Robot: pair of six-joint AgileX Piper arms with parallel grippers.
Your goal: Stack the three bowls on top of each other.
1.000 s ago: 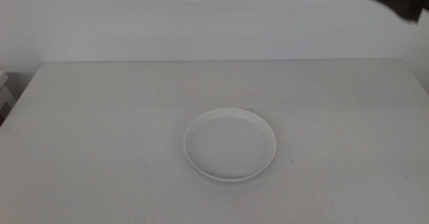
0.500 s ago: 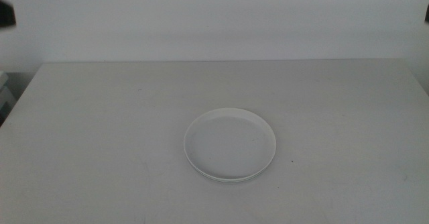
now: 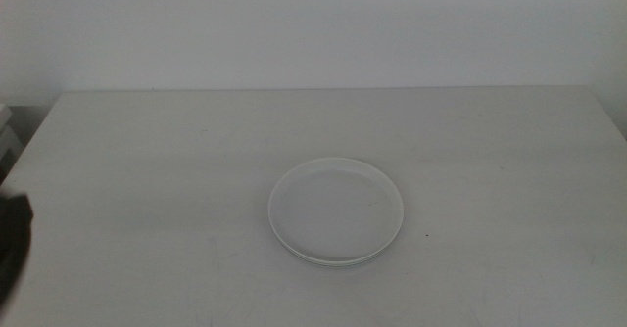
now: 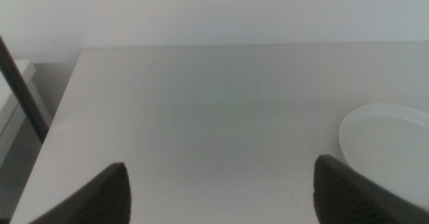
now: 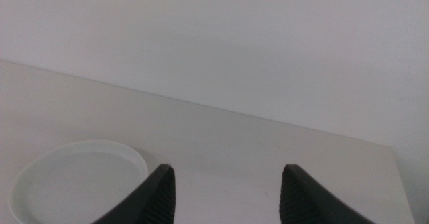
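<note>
Bowls [image 3: 336, 212]: nested in one pile at mid-surface, white one on top, a faint greenish rim edge peeking out beneath; the three cannot be counted apart.
Change: both arms were high at the far corners a second ago; the left has since dropped to the near left edge, the right has left the middle view.
Meaning: stacking looks finished, arms retreating.
Left hand [image 4: 221, 190]: spread, empty, well apart from the pile.
Right hand [image 5: 226, 194]: spread, empty, pile off to one side.
Surface [image 3: 147, 170]: pale.
</note>
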